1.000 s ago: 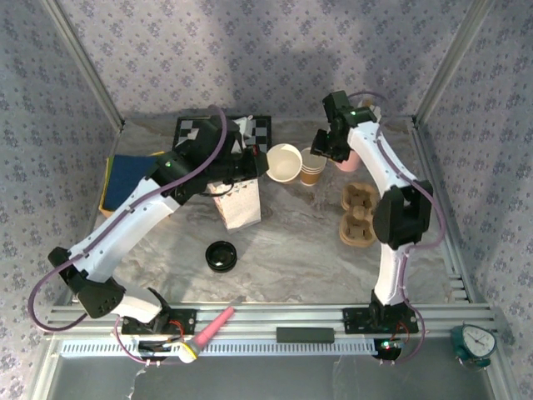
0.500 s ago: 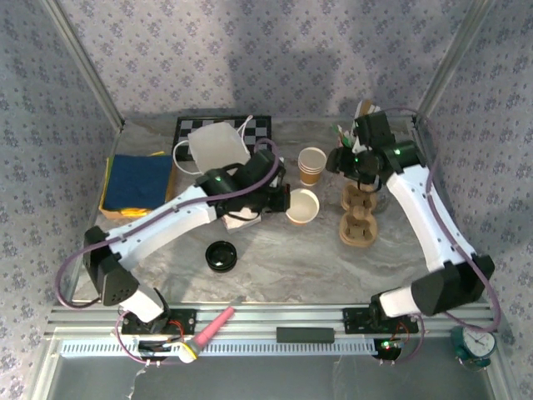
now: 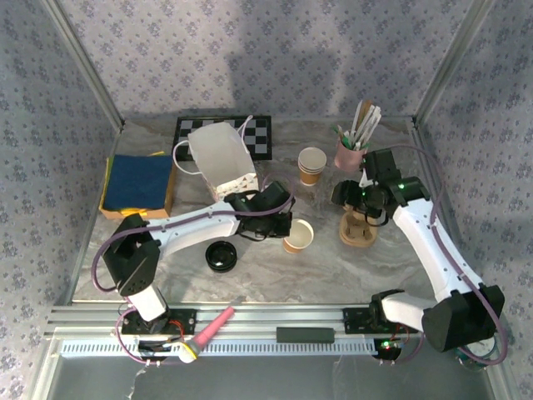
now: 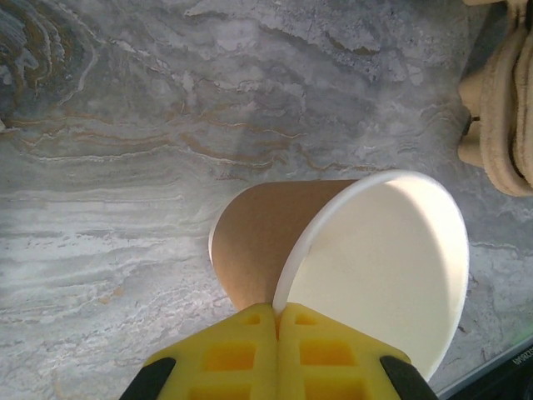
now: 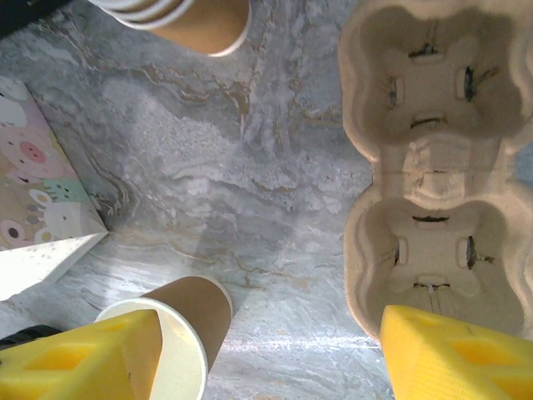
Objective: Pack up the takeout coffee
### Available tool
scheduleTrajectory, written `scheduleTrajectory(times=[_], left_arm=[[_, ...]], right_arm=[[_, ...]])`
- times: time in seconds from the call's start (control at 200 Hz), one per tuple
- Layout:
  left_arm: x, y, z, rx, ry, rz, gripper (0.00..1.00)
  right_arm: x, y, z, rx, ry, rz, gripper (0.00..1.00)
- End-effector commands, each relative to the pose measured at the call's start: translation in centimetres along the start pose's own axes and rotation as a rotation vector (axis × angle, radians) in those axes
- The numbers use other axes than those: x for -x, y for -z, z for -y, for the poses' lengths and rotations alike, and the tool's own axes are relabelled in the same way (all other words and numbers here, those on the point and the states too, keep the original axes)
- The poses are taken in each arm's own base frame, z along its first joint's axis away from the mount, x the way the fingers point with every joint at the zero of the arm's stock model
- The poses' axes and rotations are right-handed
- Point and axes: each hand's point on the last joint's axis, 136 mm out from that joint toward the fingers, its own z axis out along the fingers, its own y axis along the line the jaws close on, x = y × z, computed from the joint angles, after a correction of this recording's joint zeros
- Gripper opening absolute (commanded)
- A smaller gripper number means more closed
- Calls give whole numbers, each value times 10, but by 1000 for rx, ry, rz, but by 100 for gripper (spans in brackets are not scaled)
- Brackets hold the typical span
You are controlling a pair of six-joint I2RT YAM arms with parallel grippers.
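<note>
Left gripper (image 4: 276, 312) pinched shut on the rim of the takeout coffee (image 3: 298, 237), cup tilted mid-table, being lowered to the table, mouth tipped toward the pulp carrier (image 5: 433, 162) near on its right, where the right gripper (image 5: 262, 350) hangs spread and empty.
</note>
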Motion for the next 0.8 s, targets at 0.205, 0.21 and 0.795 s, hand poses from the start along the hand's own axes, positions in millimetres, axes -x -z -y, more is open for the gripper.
scheduleTrajectory(times=[0.205,0.21,0.795], left_arm=[[3,-8,7,-28,3,8,19],[3,-7,7,-28,3,8,20],[-15,123,-81,195,174,166,43]], right_arm=[[1,2,-9,44,3,21,73],[1,2,-9,44,4,21,73],[-30,-2,-80,59,236,21,72]])
